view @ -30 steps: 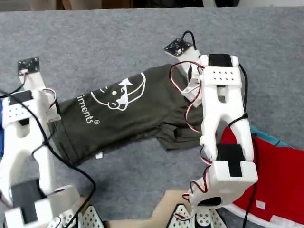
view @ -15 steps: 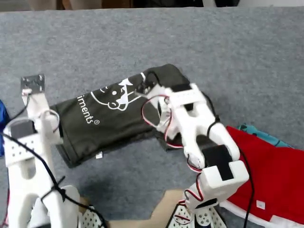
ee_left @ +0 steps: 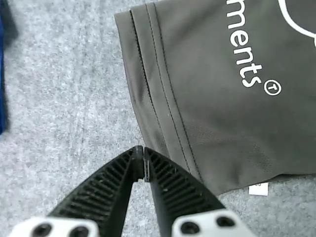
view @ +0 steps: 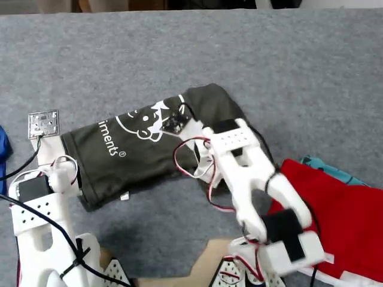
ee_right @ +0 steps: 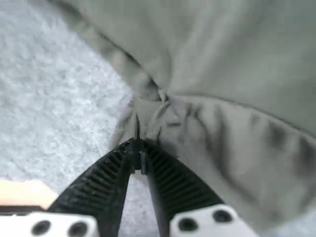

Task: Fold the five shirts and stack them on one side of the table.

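Observation:
A dark olive shirt [view: 131,149] with a white print lies across the middle of the grey table, its right end folded over. My right gripper [ee_right: 137,148] is shut on a bunched fold of this shirt [ee_right: 222,74], beneath the right arm [view: 239,161] at the shirt's right end. My left gripper [ee_left: 139,154] is shut, its tips at the edge of the shirt's stitched hem [ee_left: 148,98] on the shirt's left end. I see no cloth between its fingers. The left arm [view: 36,203] stands at the front left.
A red shirt [view: 347,215] lies at the front right on top of a teal one [view: 317,164]. Blue cloth [view: 3,146] shows at the left edge. A tan board [view: 209,263] sits at the front between the arm bases. The far half of the table [view: 299,72] is bare.
The right arm swung from the shirt's far right corner toward the front and left, drawing that end over the shirt. The left arm pulled back toward the front edge.

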Controlling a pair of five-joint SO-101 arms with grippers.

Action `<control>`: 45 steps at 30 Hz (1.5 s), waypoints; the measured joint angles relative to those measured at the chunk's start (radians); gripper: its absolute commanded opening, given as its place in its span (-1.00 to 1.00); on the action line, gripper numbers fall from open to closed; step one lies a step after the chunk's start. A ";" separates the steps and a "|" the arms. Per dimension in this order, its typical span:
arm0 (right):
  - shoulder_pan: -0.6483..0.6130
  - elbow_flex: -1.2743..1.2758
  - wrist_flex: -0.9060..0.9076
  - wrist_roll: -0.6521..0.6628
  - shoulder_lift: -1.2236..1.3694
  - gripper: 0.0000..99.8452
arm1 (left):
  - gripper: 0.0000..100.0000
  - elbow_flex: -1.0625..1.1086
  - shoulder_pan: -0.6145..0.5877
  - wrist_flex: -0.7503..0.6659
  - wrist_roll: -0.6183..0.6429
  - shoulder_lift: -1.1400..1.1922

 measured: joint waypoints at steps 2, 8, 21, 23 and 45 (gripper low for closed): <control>0.000 -0.021 0.026 0.000 -0.057 -0.99 | -0.96 0.000 0.000 -0.002 0.000 0.000; 0.091 -0.044 0.034 0.040 -0.080 -0.99 | -0.96 0.000 0.000 -0.002 0.000 0.000; 0.178 -0.058 -0.014 0.046 0.000 -0.99 | -0.96 0.000 0.000 -0.002 0.000 0.000; 0.178 -0.060 -0.034 0.046 0.020 -0.99 | -0.96 0.000 0.000 -0.002 0.000 0.000; 0.086 0.166 -0.181 0.074 0.037 -0.99 | -0.96 0.057 0.000 -0.049 0.000 -0.009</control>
